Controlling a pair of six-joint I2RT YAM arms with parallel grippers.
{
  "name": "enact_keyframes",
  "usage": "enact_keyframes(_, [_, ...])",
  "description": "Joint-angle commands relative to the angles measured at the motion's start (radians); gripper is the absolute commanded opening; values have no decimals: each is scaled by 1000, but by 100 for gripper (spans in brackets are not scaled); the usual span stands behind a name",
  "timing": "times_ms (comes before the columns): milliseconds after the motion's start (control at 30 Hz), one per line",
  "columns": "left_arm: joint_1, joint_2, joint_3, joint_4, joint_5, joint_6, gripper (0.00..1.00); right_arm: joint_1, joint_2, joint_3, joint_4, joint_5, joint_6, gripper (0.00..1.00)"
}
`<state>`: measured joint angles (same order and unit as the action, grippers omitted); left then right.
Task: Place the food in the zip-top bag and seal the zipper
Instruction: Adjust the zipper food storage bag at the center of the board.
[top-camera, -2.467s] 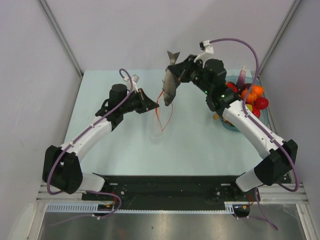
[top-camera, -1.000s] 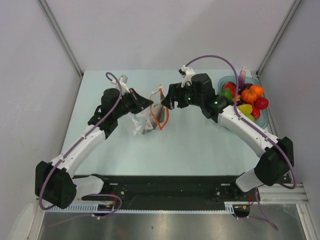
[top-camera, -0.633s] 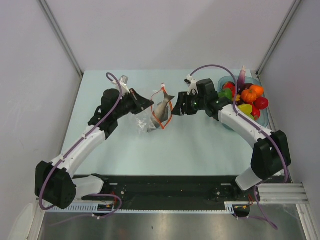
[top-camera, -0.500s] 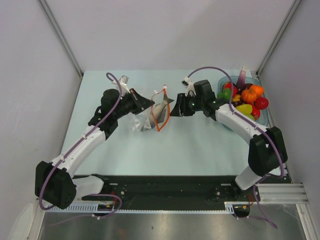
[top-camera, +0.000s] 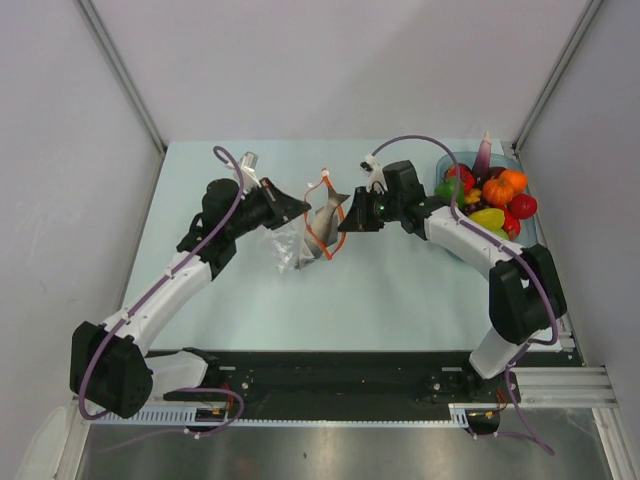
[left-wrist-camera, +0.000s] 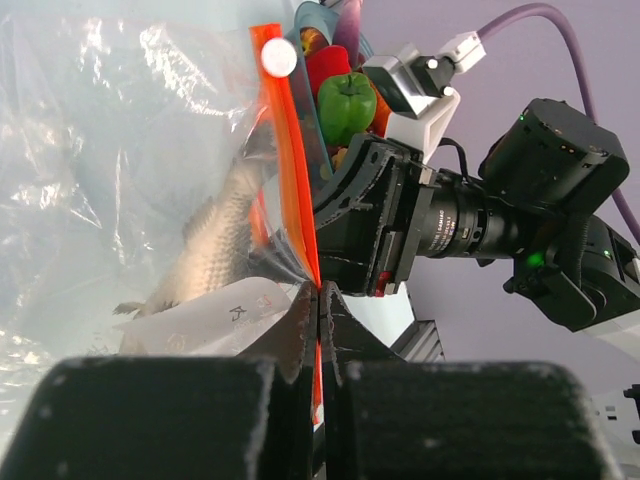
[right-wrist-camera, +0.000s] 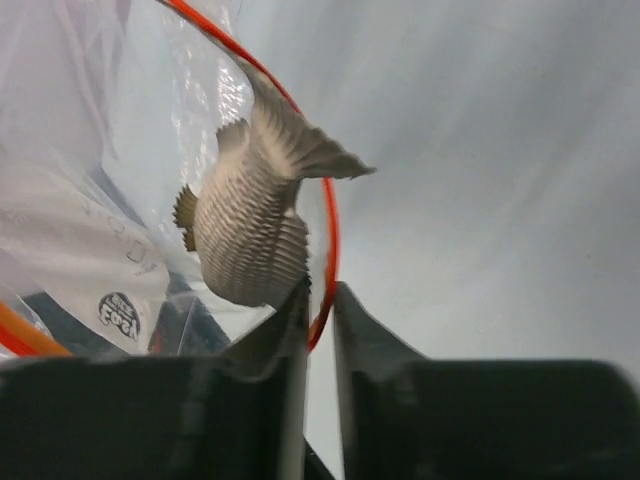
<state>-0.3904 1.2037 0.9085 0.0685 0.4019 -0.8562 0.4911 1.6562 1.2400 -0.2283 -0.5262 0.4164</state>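
Table (top-camera: 380, 290): one bag (top-camera: 288, 248) (one fish (top-camera: 322, 222) inside), roughly eight fruits (top-camera: 490, 195) beyond.

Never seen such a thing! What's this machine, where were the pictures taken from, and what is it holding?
These are two robot arms bolted at a pale blue table's near edge, each ending in a two-fingered hand. One picture looks down from above; the other two come from cameras on each wrist. The left hand is pinched shut on the orange-red zipper strip of a crinkly clear plastic bag with a grey toy fish in it. The right hand straddles that strip, fingers nearly together. A translucent blue tray of glossy toy fruits sits far right.
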Motion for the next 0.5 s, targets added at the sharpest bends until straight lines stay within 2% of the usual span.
enact_keyframes(0, [5,-26,7,31,22,-4,0,-13,-2,7,41,-26,12,8])
enact_keyframes(33, [8,-26,10,19,18,6,0,-19,-10,7,41,-29,15,3])
enact_keyframes(100, [19,-29,12,-2,14,38,0,-20,-41,7,40,-38,9,0])
enact_keyframes(200, [21,-33,32,-61,5,124,0,-5,-100,7,37,-52,-8,0])
enact_keyframes(267, [21,-29,82,-174,11,193,0,17,-128,9,41,-67,-10,0])
enact_keyframes(333, [18,-20,142,-284,31,342,0,36,-182,16,38,-89,-2,0])
enact_keyframes(400, [4,-16,245,-483,19,499,0,72,-228,29,32,-98,-5,0])
enact_keyframes(467, [1,-24,312,-641,6,571,0,93,-279,33,18,-95,4,0])
